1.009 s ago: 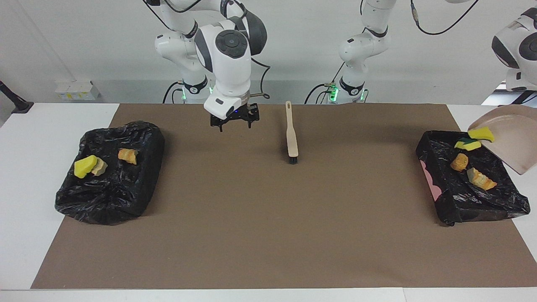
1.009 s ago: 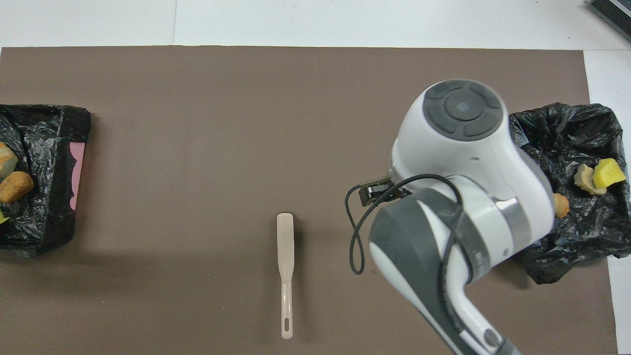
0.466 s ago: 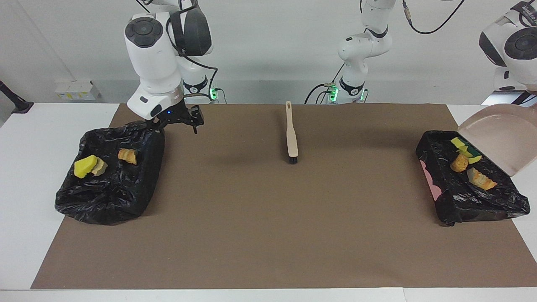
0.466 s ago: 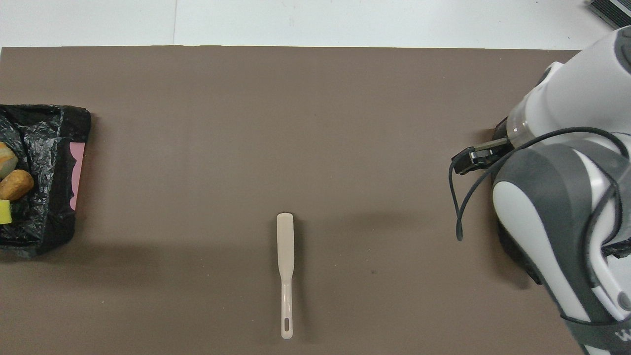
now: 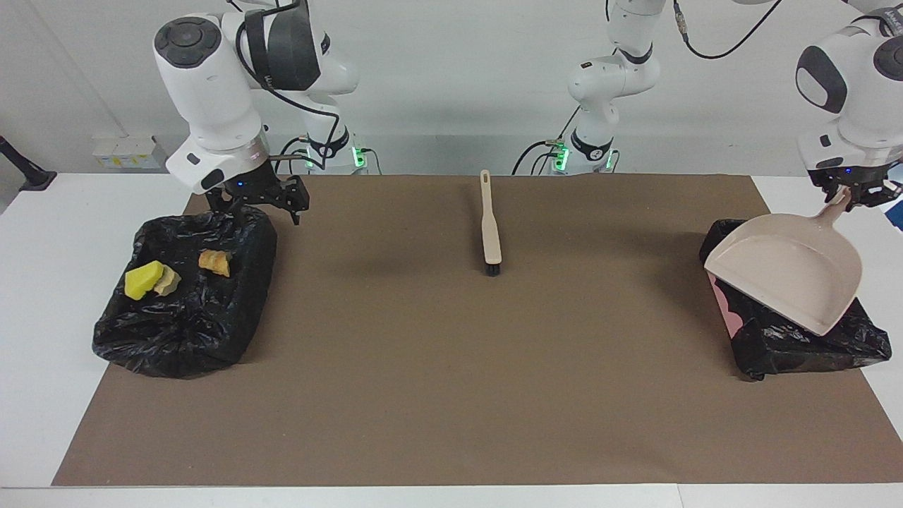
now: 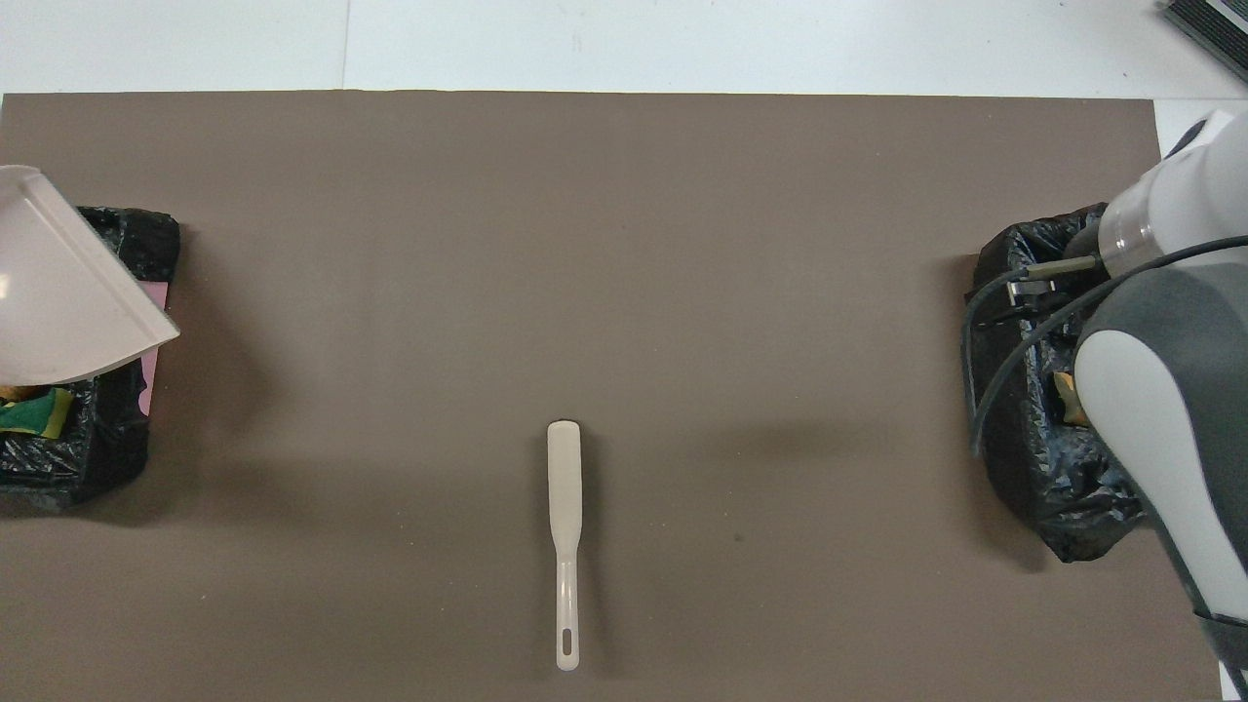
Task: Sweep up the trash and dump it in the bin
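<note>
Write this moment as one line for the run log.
left gripper: holds dustpan over bin | right gripper: open, over other bin | brush: on mat

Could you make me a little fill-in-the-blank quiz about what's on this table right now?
1. The left gripper is shut on the handle of the beige plastic ____, held over the black bag-lined bin at its end.
2. The long beige brush lies flat on the ____ mat, touched by neither gripper.
3. The right gripper is ____ and holds nothing, above the other black bag-lined bin.
4. In that bin lie ____ sponge chunks.

Missing words: dustpan; brown; open; three
</note>
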Motion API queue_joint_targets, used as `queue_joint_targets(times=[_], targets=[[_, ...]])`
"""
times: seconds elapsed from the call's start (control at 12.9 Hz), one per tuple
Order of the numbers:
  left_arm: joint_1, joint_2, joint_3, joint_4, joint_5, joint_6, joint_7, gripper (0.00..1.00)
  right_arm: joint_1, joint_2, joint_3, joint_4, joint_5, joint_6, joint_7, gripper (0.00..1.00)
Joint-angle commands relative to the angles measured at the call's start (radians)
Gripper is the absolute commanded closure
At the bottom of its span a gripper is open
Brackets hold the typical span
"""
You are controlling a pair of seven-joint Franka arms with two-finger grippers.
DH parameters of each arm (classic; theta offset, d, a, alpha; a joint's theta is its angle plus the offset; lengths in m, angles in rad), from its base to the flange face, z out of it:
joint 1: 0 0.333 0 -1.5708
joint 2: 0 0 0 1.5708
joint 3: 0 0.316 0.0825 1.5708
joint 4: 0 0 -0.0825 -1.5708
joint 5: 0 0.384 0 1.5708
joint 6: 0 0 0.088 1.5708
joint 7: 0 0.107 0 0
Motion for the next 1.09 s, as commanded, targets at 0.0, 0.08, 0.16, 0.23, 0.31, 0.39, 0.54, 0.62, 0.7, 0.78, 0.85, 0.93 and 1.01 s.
queue_joint_targets(times=[0.0, 0.08, 0.16, 0.23, 0.31, 0.39, 0.54, 0.62, 0.7, 0.78, 0.85, 0.93, 1.01], targets=[[-0.126, 0.027, 0.011, -0.001, -0.095, -0.036, -0.277, 1.00, -0.043, -0.009, 0.009, -0.001, 0.000, -0.003, 0.010, 0.00], [-0.170, 0.044, 0.013, 0.001, -0.144, -0.032, -0.369, 1.00, -0.061, -0.013, 0.009, 0.000, 0.011, -0.005, 0.009, 0.00], [-0.210, 0.052, 0.013, 0.001, -0.170, -0.023, -0.457, 1.00, -0.057, -0.023, -0.006, 0.014, 0.028, -0.015, 0.006, 0.00], [-0.247, 0.061, 0.013, 0.005, -0.208, -0.010, -0.555, 1.00, -0.045, -0.037, -0.041, 0.019, 0.039, -0.020, -0.003, 0.00], [-0.276, 0.067, 0.013, 0.014, -0.272, -0.001, -0.624, 1.00, -0.033, -0.043, -0.072, 0.019, 0.060, -0.020, -0.011, 0.00], [-0.314, 0.080, 0.014, 0.017, -0.319, -0.001, -0.686, 1.00, -0.032, -0.054, -0.087, 0.019, 0.088, -0.023, -0.010, 0.00], [-0.393, 0.138, 0.014, 0.068, -0.328, -0.004, -0.837, 1.00, -0.033, -0.095, -0.092, -0.024, 0.103, -0.014, 0.009, 0.00], [-0.446, 0.188, 0.014, 0.115, -0.327, -0.013, -0.934, 1.00, -0.031, -0.100, -0.092, -0.035, 0.103, -0.006, 0.009, 0.00], [-0.482, 0.242, 0.014, 0.169, -0.330, -0.015, -1.021, 1.00, -0.032, -0.100, -0.090, -0.034, 0.102, -0.005, 0.009, 0.00], [-0.514, 0.297, 0.014, 0.223, -0.334, -0.013, -1.098, 1.00, -0.032, -0.094, -0.090, -0.024, 0.102, -0.006, 0.001, 0.00], [-0.546, 0.338, 0.014, 0.273, -0.359, -0.013, -1.147, 1.00, -0.032, -0.094, -0.090, -0.024, 0.102, -0.009, 0.003, 0.00], [-0.580, 0.384, 0.016, 0.316, -0.386, -0.013, -1.200, 1.00, -0.032, -0.094, -0.089, -0.024, 0.102, -0.008, 0.003, 0.00], [-0.608, 0.424, 0.015, 0.358, -0.396, -0.003, -1.288, 1.00, -0.032, -0.094, -0.089, -0.024, 0.102, -0.008, 0.004, 0.00]])
